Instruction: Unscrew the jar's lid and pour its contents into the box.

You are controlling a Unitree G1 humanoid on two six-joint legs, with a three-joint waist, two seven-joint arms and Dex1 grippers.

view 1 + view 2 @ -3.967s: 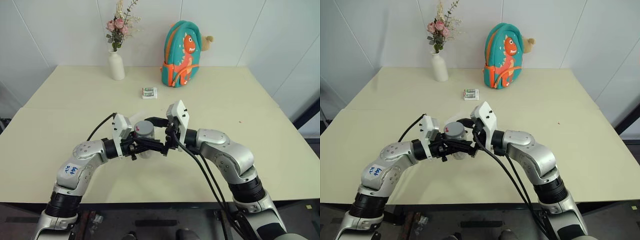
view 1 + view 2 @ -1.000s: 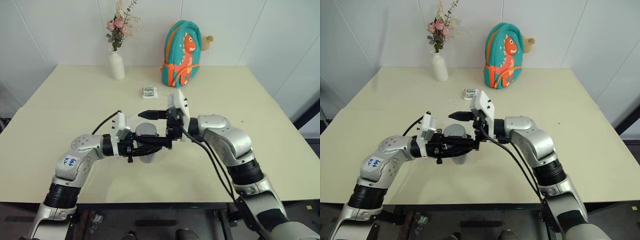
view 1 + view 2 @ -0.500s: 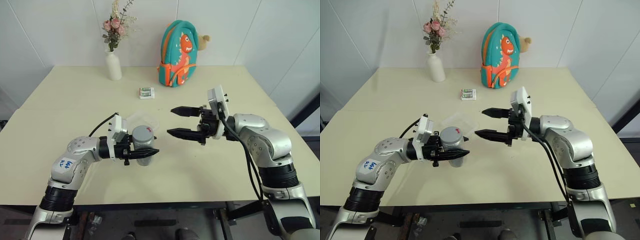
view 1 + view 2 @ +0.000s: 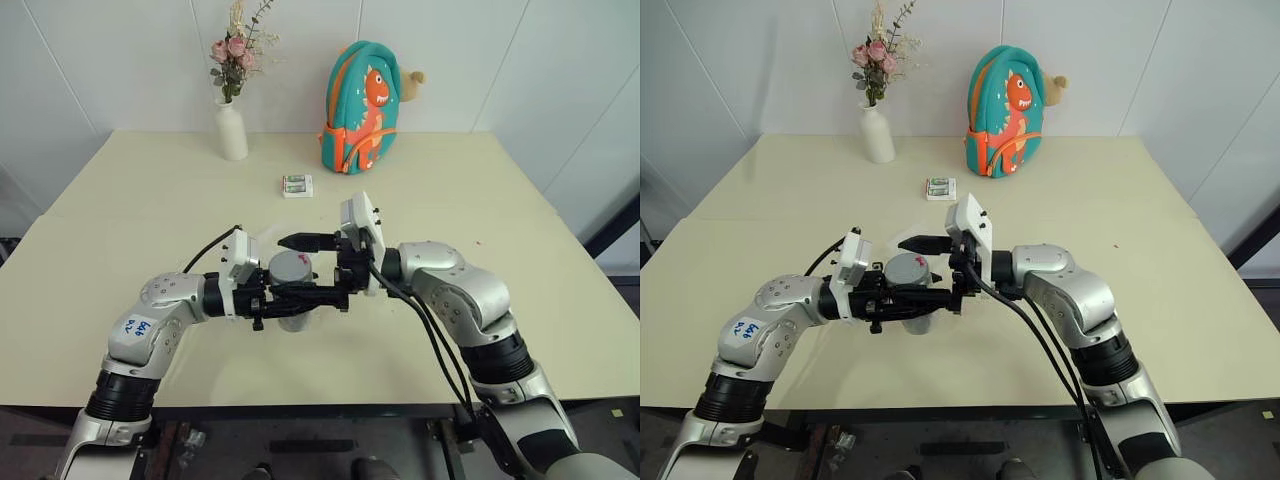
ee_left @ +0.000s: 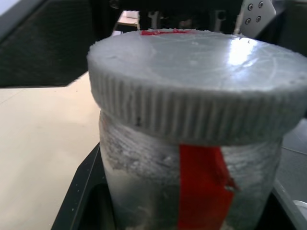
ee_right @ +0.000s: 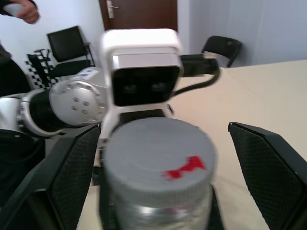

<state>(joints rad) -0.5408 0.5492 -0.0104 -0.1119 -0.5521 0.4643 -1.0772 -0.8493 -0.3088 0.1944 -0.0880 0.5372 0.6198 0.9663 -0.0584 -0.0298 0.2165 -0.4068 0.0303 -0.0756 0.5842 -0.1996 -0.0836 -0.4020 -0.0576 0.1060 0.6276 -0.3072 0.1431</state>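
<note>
My left gripper is shut on the jar, a small clear jar with a red strip on its side, held upright a little above the table. Its grey lid sits on top, with a red mark on it. My right gripper comes in from the right and is open. One finger stands on each side of the lid, apart from it. An edge of the clear box shows just behind the jar. The contents are hidden.
At the back of the table stand a white vase with flowers and a teal dinosaur backpack. A small white-and-green packet lies in front of them. A person's hand shows beyond the table.
The right gripper swung away to the right half a second ago and has come back, still open, around the lid. The left gripper has held the jar in place throughout.
</note>
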